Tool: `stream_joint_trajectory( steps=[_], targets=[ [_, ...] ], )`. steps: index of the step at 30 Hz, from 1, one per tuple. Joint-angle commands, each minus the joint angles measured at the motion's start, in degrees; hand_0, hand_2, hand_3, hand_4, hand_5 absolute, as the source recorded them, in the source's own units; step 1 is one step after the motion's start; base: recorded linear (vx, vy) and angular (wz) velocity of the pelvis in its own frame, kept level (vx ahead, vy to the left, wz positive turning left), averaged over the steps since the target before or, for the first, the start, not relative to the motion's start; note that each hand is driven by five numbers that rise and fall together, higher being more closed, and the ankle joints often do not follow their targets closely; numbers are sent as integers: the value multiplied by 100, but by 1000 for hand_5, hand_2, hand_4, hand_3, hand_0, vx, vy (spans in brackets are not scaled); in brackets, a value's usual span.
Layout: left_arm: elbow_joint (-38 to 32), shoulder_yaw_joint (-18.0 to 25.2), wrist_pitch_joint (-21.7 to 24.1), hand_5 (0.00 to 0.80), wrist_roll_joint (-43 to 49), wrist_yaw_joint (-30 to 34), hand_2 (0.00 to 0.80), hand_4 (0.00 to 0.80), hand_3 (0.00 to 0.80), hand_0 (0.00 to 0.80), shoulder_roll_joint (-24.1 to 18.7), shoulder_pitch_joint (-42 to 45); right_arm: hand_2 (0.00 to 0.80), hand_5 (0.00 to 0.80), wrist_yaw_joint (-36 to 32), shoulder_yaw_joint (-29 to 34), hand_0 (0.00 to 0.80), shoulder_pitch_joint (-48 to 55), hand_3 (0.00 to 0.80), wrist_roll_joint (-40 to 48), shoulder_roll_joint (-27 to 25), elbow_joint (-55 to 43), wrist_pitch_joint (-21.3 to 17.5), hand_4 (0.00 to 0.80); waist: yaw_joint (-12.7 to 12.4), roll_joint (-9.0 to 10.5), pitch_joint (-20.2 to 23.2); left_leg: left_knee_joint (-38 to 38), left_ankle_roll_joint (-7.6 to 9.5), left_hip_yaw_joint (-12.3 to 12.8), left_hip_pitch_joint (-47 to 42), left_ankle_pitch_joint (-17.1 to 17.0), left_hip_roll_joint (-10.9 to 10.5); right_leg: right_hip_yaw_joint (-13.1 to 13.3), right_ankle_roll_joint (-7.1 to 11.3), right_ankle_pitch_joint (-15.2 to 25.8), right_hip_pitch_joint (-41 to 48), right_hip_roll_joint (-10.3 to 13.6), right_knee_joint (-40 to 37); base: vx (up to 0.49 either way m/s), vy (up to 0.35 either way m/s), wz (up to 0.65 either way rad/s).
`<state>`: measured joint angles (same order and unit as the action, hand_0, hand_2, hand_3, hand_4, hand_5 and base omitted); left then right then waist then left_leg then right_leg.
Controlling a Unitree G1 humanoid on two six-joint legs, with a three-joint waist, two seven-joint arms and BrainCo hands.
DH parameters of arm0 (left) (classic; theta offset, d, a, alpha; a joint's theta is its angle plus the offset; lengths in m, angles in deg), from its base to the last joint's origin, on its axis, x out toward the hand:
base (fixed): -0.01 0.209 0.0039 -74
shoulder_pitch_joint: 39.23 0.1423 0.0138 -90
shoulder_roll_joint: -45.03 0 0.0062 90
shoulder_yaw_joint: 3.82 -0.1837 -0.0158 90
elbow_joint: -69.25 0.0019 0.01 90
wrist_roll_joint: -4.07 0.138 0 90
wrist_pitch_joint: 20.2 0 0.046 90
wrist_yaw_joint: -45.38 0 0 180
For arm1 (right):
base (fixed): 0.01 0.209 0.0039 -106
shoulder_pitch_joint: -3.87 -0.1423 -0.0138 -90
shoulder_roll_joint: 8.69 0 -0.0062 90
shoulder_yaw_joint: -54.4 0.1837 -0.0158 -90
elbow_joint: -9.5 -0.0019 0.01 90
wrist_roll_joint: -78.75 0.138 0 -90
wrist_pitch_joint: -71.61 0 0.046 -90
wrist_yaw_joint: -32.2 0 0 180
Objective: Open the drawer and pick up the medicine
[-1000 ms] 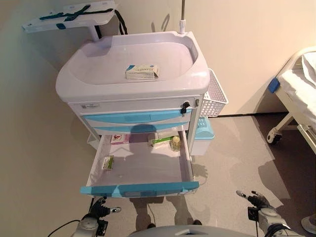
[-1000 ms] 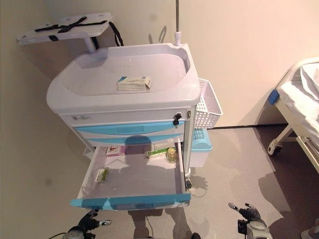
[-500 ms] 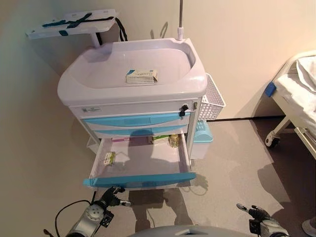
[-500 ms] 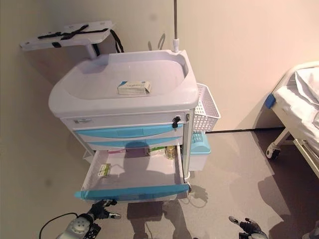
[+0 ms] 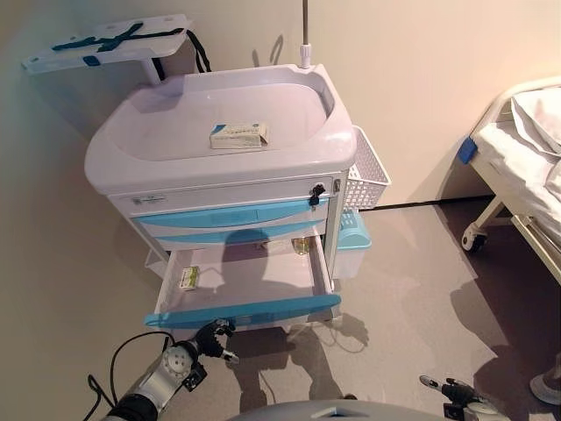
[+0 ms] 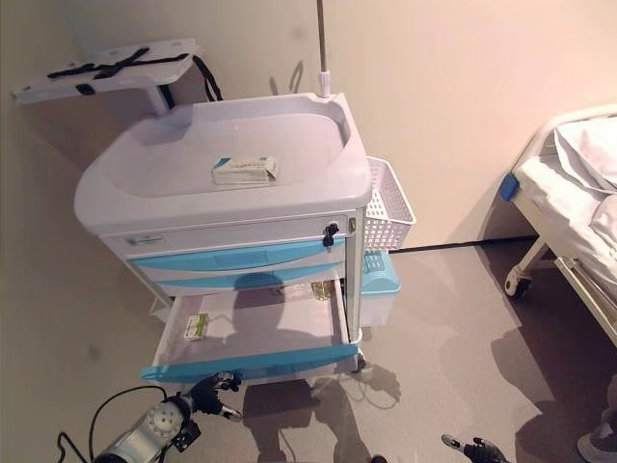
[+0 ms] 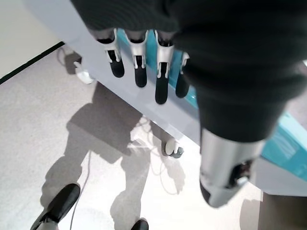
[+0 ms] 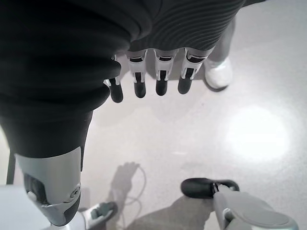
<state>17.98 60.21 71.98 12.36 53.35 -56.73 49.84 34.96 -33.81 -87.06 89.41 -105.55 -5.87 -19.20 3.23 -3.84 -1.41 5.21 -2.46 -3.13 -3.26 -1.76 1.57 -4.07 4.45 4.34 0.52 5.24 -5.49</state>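
Observation:
A white cart [image 5: 219, 162] with light blue drawer fronts has its bottom drawer [image 5: 245, 311] pulled out. Inside lie a small green-and-yellow medicine packet [image 5: 188, 278] at the left and a small bottle [image 5: 302, 246] at the back, half hidden under the drawer above. A white medicine box [image 5: 238, 134] rests on the cart's top. My left hand [image 5: 215, 338] hangs just below and in front of the drawer's front, open and holding nothing; its wrist view shows straight fingers [image 7: 139, 72] pointing at the drawer's underside. My right hand [image 5: 451, 388] is low at the right, open over bare floor.
A white wire basket [image 5: 366, 180] hangs on the cart's right side, with a light blue bin [image 5: 352, 241] below it. A side shelf [image 5: 105, 39] sticks out at the upper left. A bed [image 5: 526, 158] stands at the right. A person's shoe [image 5: 545, 386] shows by my right hand.
The whole picture has shifted, so the camera moved. My left hand has risen closer to the drawer's front. Less of the drawer's inside shows. My right hand sits lower in the picture.

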Motion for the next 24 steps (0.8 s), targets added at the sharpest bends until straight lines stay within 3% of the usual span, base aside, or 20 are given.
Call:
stream_joint_trajectory(
  steps=[1,13,24],
  targets=[
    [41,185,281,0,260,-165,0,0,0,0,-194,-884,0,0,-28,-209,0,-281,0,-171,-23,125,-57,0,104,236,-234,-240,241,-21,417,162,-413,-26,400,11,-306,184,289,-38,9,-7],
    [75,148,255,0,228,-479,0,0,0,0,-387,-1677,0,0,-83,-406,0,-369,0,-158,-98,-97,-115,0,268,321,-586,-412,264,210,817,175,-432,291,391,133,-823,132,366,-28,7,-17],
    [337,-124,276,0,355,-779,0,0,0,0,-845,-2832,0,0,-79,-665,0,-494,0,-141,-152,-260,-198,0,420,512,-896,-548,234,306,1248,163,-372,440,364,246,-1278,59,405,-25,-17,-8]
  ],
)
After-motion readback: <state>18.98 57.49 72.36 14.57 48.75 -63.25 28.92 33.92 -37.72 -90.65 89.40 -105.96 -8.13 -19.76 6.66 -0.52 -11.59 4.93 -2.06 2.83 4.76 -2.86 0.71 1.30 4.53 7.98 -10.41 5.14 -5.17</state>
